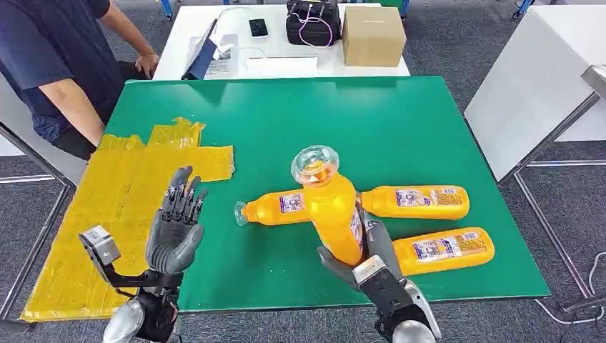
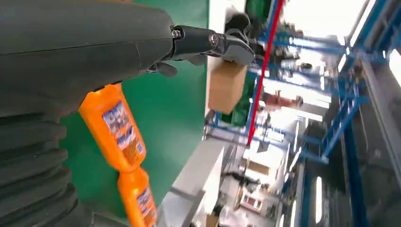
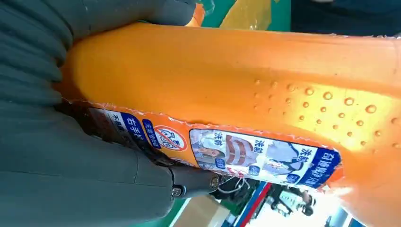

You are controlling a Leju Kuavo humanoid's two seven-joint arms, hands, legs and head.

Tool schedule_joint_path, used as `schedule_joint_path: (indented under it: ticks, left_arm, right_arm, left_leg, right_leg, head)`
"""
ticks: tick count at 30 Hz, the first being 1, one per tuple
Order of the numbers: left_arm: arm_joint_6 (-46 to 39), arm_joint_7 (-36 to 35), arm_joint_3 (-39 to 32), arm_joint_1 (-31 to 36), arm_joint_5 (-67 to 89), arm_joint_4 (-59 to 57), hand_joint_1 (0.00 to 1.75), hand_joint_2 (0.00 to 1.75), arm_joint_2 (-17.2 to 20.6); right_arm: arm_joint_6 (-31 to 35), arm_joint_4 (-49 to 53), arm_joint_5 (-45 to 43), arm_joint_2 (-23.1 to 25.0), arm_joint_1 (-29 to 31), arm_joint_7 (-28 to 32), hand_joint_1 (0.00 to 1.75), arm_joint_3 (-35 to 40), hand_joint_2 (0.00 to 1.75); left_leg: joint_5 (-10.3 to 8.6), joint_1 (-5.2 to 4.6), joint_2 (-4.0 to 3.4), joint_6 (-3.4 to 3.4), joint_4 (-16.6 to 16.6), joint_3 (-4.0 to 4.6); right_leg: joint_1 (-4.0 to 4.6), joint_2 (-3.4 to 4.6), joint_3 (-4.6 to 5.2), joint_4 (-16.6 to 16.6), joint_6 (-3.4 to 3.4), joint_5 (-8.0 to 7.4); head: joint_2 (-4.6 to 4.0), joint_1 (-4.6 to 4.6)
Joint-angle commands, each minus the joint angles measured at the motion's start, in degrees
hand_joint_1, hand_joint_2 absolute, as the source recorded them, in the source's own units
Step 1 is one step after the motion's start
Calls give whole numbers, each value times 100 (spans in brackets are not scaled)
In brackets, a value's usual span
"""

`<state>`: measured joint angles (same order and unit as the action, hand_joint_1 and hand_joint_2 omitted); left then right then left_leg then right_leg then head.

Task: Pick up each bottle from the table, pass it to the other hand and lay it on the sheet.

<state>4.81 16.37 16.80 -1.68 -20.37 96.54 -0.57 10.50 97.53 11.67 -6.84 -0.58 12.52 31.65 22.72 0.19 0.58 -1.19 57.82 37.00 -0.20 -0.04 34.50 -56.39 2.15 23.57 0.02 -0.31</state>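
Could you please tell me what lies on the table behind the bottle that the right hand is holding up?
Behind the held bottle, gripped by the right hand, lie two bottles: one pointing left, another extending right. The held bottle hides where their near ends meet.

Industrial test hall, blue steel racking (image 2: 347, 123), white worktables (image 1: 286, 43)

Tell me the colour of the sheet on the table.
Yellow; the sheet shows best in the head view.
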Motion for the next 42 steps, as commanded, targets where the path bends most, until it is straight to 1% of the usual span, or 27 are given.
schedule_joint_path:
  ticks: [1,2,4,5,7,10,11,14,15,17,20,22,23,27,28,29,30,32,34,35,36,37,38,39,40,42]
  left_arm:
    - [268,148,553,309,168,-300,0,175,325]
    - [343,199,616,348,246,-299,0,175,349]
    - [408,246,678,383,327,-293,0,175,350]
    - [423,247,685,386,325,-292,0,175,345]
    - [423,247,685,386,325,-292,0,175,345]
    - [423,247,685,386,325,-292,0,175,345]
    - [423,247,685,386,325,-292,0,175,345]
    - [423,247,685,386,325,-292,0,175,345]
    - [438,253,688,381,327,-291,0,175,338]
    - [467,259,671,382,333,-309,0,175,316]
    - [528,276,605,346,309,-314,0,175,279]
    - [582,293,570,305,276,-296,0,175,258]
    - [610,299,556,272,265,-280,0,175,257]
    - [733,295,534,130,284,-235,0,175,271]
    - [739,296,534,117,288,-239,0,175,277]
    - [739,296,534,117,288,-239,0,175,277]
    - [739,296,534,117,288,-239,0,175,277]
    - [739,296,534,117,288,-239,0,175,277]
    - [739,296,534,117,288,-239,0,175,277]
    - [739,296,534,117,288,-239,0,175,277]
    - [743,296,525,124,289,-247,0,175,270]
    - [756,289,518,125,300,-264,0,175,268]
    - [787,281,495,122,313,-298,0,175,257]
    - [813,279,489,126,318,-325,0,175,254]
    - [850,279,496,136,323,-346,0,175,257]
    - [925,286,517,153,323,-367,0,175,253]
  right_arm:
    - [-343,-411,-155,-115,431,-135,175,144,175]
    - [-460,-507,-209,-121,523,-174,175,189,175]
    - [-621,-627,-251,-126,659,-205,175,276,175]
    - [-679,-646,-250,-143,689,-220,175,314,175]
    - [-679,-646,-250,-143,689,-220,175,314,175]
    - [-679,-646,-250,-143,689,-220,175,314,175]
    - [-679,-646,-250,-143,689,-220,175,314,175]
    - [-679,-646,-250,-143,689,-220,175,314,175]
    - [-762,-640,-251,-166,716,-246,175,380,175]
    - [-1101,-721,-210,-257,864,-380,175,643,175]
    - [-1392,-820,-84,-322,1008,-537,175,1015,175]
    - [-1485,-802,8,-382,1059,-607,175,1211,175]
    - [-1543,-738,50,-438,1081,-659,175,1316,175]
    - [-1734,-580,343,-574,1167,-882,175,1692,175]
    - [-1736,-572,353,-569,1161,-892,175,1715,175]
    - [-1736,-572,353,-569,1161,-892,175,1715,175]
    - [-1736,-572,353,-569,1161,-892,175,1715,175]
    - [-1736,-572,353,-569,1161,-892,175,1715,175]
    - [-1736,-572,353,-569,1161,-892,175,1715,175]
    - [-1736,-572,353,-569,1161,-892,175,1715,175]
    - [-1756,-575,379,-590,1188,-900,175,1742,175]
    - [-1794,-576,407,-605,1237,-901,175,1806,175]
    - [-1849,-581,444,-620,1327,-903,175,1920,175]
    - [-1872,-589,448,-612,1378,-902,175,1978,175]
    - [-1904,-597,456,-608,1433,-906,175,2036,175]
    - [-1965,-627,464,-601,1525,-931,175,2131,175]
  left_leg:
    - [19,4,-5,6,-4,-47]
    - [10,2,-9,4,-5,-29]
    - [16,3,-10,5,-3,-43]
    - [9,1,-9,3,-4,-27]
    - [18,6,-18,6,-3,-49]
    - [13,6,-9,6,-4,-38]
    - [5,1,-3,3,-5,-20]
    - [15,2,-9,5,-5,-39]
    - [8,1,-6,3,-5,-22]
    - [13,3,-8,5,-4,-33]
    - [23,4,-21,7,-4,-54]
    - [24,5,-25,8,-5,-60]
    - [8,1,-15,4,-7,-27]
    - [26,5,-19,7,-4,-59]
    - [13,0,-21,2,-5,-27]
    - [18,2,-23,3,-3,-35]
    - [9,0,-14,2,-4,-19]
    - [19,2,-11,5,-3,-40]
    - [9,-1,-8,3,-3,-19]
    - [15,3,-11,4,-2,-31]
    - [10,0,-10,3,-3,-22]
    - [11,0,-9,4,-4,-26]
    - [5,-1,-8,2,-3,-10]
    - [14,2,-12,5,-2,-29]
    - [6,-1,-11,2,-3,-12]
    - [16,1,-20,5,-3,-35]
  right_leg:
    - [5,0,-51,10,-4,18]
    - [3,5,-30,9,-2,8]
    - [4,4,-46,8,-3,14]
    - [2,4,-28,7,-2,7]
    - [7,12,-52,11,-4,12]
    - [7,3,-43,11,-4,10]
    - [1,0,-23,7,-2,5]
    - [3,4,-42,9,-4,13]
    - [2,3,-25,7,-2,7]
    - [4,4,-37,8,-3,11]
    - [5,15,-56,10,-5,16]
    - [7,16,-60,12,-6,17]
    - [2,7,-26,8,-2,6]
    - [6,11,-62,11,-5,21]
    - [1,16,-26,8,-1,7]
    - [3,18,-35,8,-2,10]
    - [0,10,-20,5,-1,6]
    - [3,5,-44,7,-3,16]
    - [0,4,-21,4,-1,8]
    - [4,6,-35,7,-3,12]
    - [1,6,-24,5,-2,8]
    - [0,5,-29,5,-2,10]
    - [0,5,-11,4,-1,3]
    - [3,7,-32,6,-3,10]
    - [0,8,-13,3,-1,4]
    - [2,15,-35,5,-3,11]
  head:
    - [0,0]
    - [0,0]
    - [0,0]
    - [0,0]
    - [0,0]
    - [0,0]
    - [0,0]
    - [0,0]
    - [0,0]
    - [0,0]
    - [0,0]
    - [0,0]
    - [0,0]
    - [0,0]
    - [0,0]
    - [0,0]
    - [0,0]
    - [0,0]
    - [0,0]
    - [0,2]
    - [0,0]
    - [0,0]
    - [0,0]
    - [0,0]
    - [0,0]
    - [0,0]
